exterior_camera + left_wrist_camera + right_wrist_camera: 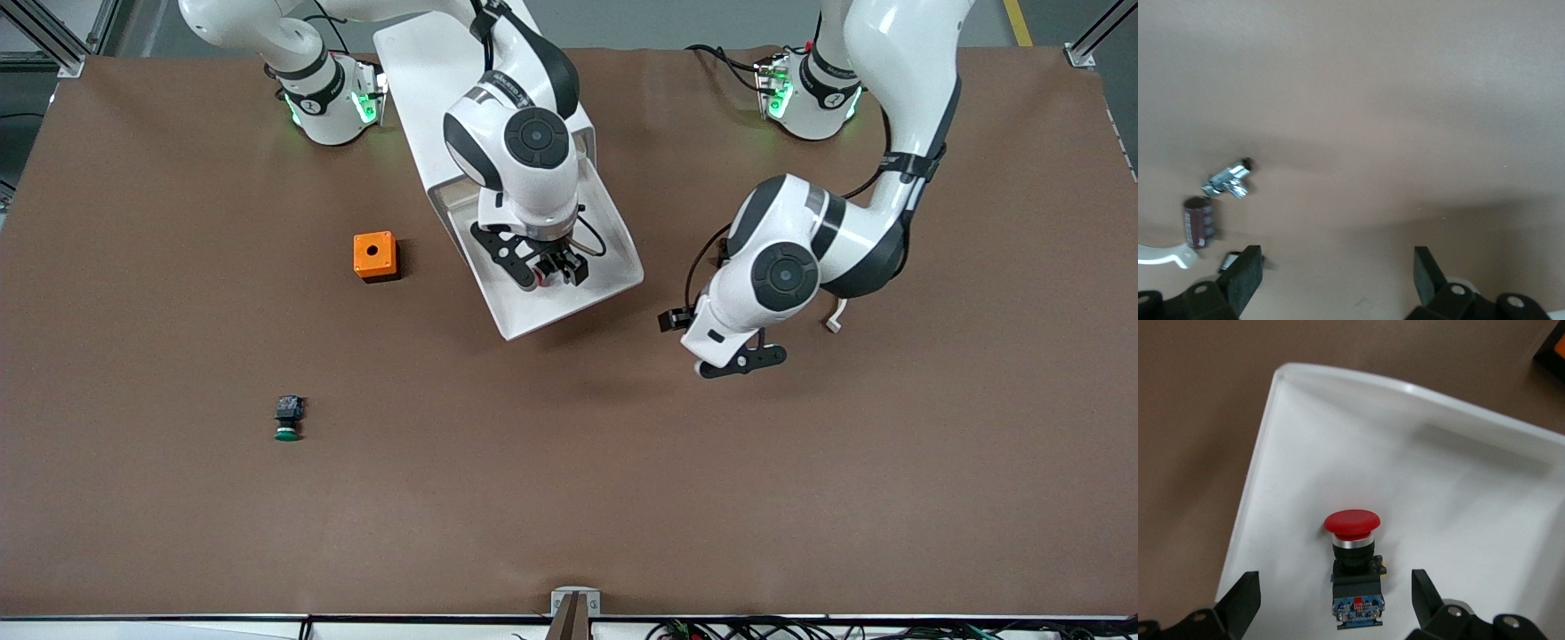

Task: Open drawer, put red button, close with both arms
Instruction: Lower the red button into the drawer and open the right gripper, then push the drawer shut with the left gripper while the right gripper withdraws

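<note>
green-capped button (287, 420), glossy domed plastic

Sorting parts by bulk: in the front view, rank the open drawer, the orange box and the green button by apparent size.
Largest to smallest:
1. The drawer, by a wide margin
2. The orange box
3. The green button, smallest although it lies nearest the camera

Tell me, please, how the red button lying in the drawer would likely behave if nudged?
The red button lies on its side, so its round cap would probably let it roll. The drawer floor looks smooth, so it may also slide easily.
</note>
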`<state>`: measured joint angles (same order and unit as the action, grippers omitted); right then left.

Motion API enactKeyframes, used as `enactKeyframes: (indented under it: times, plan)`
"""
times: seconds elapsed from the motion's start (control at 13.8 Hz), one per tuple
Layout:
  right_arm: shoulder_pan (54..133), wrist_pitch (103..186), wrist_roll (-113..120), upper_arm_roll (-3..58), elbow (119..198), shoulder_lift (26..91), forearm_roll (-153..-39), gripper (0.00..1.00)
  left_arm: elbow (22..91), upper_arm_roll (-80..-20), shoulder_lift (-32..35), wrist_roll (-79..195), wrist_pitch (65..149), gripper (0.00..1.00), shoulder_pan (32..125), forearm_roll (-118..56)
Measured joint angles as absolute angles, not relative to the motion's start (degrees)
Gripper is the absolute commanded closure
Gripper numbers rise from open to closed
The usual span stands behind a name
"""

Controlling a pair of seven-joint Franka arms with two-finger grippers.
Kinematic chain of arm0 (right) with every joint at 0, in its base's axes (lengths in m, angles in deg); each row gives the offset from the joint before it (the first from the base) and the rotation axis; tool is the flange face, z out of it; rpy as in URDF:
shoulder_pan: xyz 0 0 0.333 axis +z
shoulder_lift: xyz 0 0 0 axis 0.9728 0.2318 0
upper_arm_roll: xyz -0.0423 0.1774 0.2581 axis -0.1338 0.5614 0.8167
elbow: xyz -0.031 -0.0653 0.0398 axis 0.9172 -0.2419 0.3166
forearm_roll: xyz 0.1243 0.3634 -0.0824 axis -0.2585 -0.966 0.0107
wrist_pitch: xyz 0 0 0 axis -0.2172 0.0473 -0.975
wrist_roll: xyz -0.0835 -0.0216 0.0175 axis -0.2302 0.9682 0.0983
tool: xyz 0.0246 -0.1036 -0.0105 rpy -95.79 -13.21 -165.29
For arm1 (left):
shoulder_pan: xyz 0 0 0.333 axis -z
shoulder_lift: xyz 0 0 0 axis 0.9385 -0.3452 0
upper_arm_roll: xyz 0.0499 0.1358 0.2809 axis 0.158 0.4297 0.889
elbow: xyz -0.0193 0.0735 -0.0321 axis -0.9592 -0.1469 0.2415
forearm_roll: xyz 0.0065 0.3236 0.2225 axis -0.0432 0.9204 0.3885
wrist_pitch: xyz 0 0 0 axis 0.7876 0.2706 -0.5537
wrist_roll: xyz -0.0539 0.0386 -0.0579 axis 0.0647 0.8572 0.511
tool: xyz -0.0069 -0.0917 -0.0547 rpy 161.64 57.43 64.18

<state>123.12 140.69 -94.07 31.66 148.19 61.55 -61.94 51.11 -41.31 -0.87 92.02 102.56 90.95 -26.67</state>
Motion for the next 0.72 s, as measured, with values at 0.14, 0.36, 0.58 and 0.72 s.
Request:
enactKeyframes:
  times: [0.14, 0.36, 0.58, 0.72]
  plan:
    - [119.49, 131.12, -91.10, 31.51, 142.71, 59.64, -61.93, 0.00, 50.03, -41.35, -2.58, 96.03, 104.21, 0.00, 93.29, -26.67]
    - [112.82, 117.50, -76.63, 31.15, 135.38, 55.80, -61.95, 0.00, 49.26, -41.39, -4.76, 98.90, 106.69, 0.00, 95.78, -26.67]
    - [105.39, 112.22, -58.26, 30.92, 134.07, 50.75, -61.93, 0.00, 48.96, -41.42, -5.59, 99.70, 106.89, 0.00, 98.02, -26.67]
    - [99.96, 110.24, -46.27, 30.79, 134.29, 48.14, -61.93, 0.00, 48.74, -41.45, -5.57, 101.83, 106.43, 0.00, 99.09, -26.67]
